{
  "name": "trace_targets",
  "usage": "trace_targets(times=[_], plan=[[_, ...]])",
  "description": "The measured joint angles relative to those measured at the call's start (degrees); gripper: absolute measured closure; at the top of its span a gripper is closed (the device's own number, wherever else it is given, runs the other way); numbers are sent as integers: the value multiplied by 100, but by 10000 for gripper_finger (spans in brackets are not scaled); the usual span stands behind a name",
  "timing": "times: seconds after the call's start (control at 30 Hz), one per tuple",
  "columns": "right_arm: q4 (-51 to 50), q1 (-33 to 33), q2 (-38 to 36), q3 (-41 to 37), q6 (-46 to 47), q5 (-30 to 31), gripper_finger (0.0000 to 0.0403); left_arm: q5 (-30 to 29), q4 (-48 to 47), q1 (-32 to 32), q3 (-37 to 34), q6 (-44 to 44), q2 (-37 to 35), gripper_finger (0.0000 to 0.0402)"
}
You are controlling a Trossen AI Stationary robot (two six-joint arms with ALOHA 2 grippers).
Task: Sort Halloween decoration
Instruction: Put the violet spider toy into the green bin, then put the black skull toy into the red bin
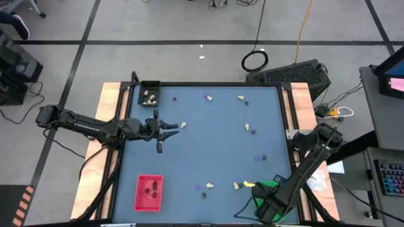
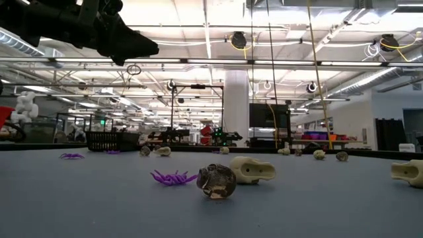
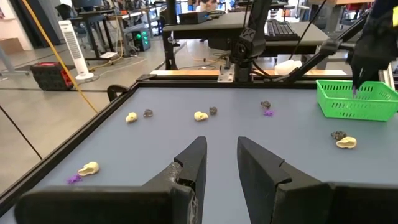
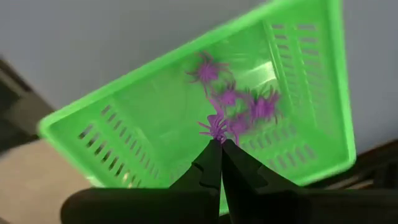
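four or five purple spiders (image 4: 231,99) lie in the green tray (image 4: 124,134); the right gripper (image 4: 221,146), fingers pressed together, pinches one more just above them. about five cream lumps (image 1: 149,98) sit in the black tray (image 1: 150,84), three dark ones in the red tray (image 1: 140,198). the left gripper (image 3: 221,152) hovers over the mat (image 1: 214,151), slightly parted, empty.

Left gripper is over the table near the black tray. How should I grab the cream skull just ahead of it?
Take the cream skull from straight above, left gripper closing across its narrower width. It lies alone on the table, so both fingers probably have room.
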Motion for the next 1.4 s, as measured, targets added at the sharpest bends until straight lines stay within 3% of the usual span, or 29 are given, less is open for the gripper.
trace_targets(times=[0.17, 0.47, 0.77, 0.87, 0.97, 1.2, 1.27, 1.4], plan=[[211, -37, 193, -252, -662, -118, 403, 0, 0, 0, 0, 0, 0, 317], [487, -33, -32, -508, -1041, -222, 395, 0, 0, -1, 0, 2, 1, 317], [-2, -139, -542, -234, -973, -282, 290, 0, -3, -1, 2, 2, 1, 317], [-124, -272, -818, -234, -982, -276, 272, 28, -22, 0, 2, 4, 0, 317], [-205, -464, -1081, -232, -1098, -14, 285, 164, -93, 0, 2, 5, 2, 317], [445, -949, -1209, -229, -2450, 1041, 392, 195, -193, -1, 2, 5, 2, 317], [716, -1084, -1076, -229, -2787, 1223, 393, 195, -213, 0, 2, 5, 2, 317], [1190, -1303, -615, -229, -3294, 1250, 355, 195, -276, -1, 2, 5, 2, 317]])
